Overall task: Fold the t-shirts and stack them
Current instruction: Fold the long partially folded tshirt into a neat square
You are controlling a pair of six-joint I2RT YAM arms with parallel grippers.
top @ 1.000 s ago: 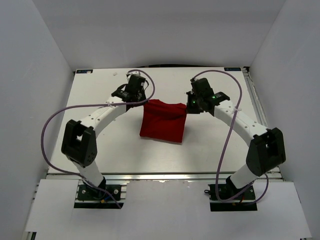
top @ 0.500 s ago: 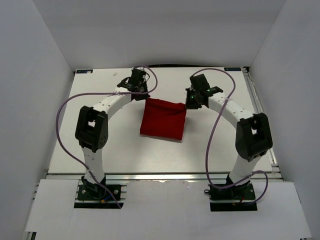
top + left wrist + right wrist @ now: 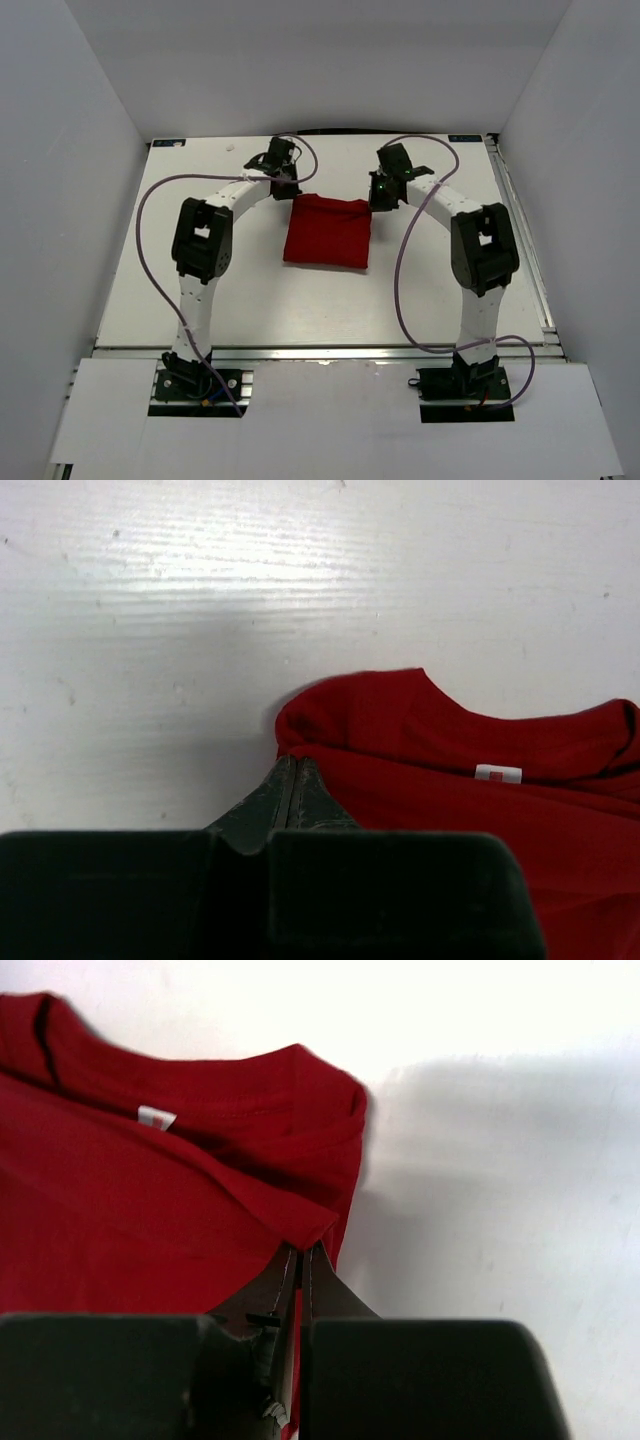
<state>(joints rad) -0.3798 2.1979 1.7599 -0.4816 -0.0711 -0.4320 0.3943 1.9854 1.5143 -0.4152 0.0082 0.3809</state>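
The red t-shirt (image 3: 327, 233) lies folded into a rough rectangle on the white table (image 3: 200, 290), collar end toward the far side. My left gripper (image 3: 285, 190) is at its far left corner and my right gripper (image 3: 376, 198) at its far right corner. In the left wrist view the jaws (image 3: 291, 762) are shut with their tips in a fold of the shirt (image 3: 480, 820), beside its white neck label (image 3: 497, 774). In the right wrist view the gripper (image 3: 303, 1250) is shut on the shirt's corner (image 3: 130, 1210), with red cloth between the jaws.
White enclosure walls stand to the left (image 3: 70, 200), right (image 3: 590, 200) and far side. A purple cable (image 3: 150, 250) loops off each arm. A metal rail (image 3: 320, 350) runs along the table's near edge, and another (image 3: 520, 220) along its right edge.
Both grippers have moved toward the far side of the table with the shirt's far corners. The shirt has drawn flatter and shorter, and its near edge has shifted away from the arm bases.
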